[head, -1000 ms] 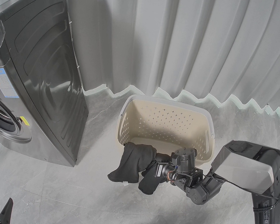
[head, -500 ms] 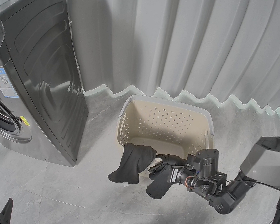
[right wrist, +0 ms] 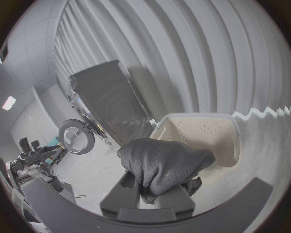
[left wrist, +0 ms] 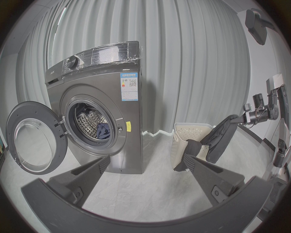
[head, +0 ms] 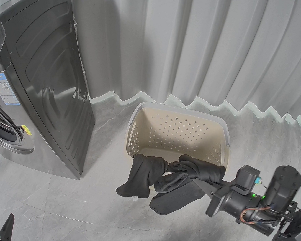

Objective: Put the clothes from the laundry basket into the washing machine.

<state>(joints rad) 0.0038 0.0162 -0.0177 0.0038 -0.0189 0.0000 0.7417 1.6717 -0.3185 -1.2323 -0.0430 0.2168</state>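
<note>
Laundry corner, seen from above. Over the last sec. the right gripper (head: 210, 185) has swung back toward the near right, dragging a dark garment (head: 175, 197) w/ it. Its fingers (right wrist: 174, 197) are clenched on a bunched fold.

The cloth now stretches from the gripper to the near-left rim of the cream laundry basket (head: 180, 110). One end remains draped over that edge, hanging outside toward the floor (head: 76, 204). So the piece is mostly out but prob. not free yet, and the rim could snag it or tip the basket.

The washing machine (head: 47, 78) stands at left, well apart from the basket. Its door (left wrist: 36, 138) is swung wide, w/ something dark blue already in the drum (left wrist: 103, 131). Open grey floor lies btwn basket and machine, giving room for the carry. A white curtain (head: 202, 42) hangs close behind the basket.

The left gripper (left wrist: 146, 159) sits low at near left, fingers spread, holding nothing.
</note>
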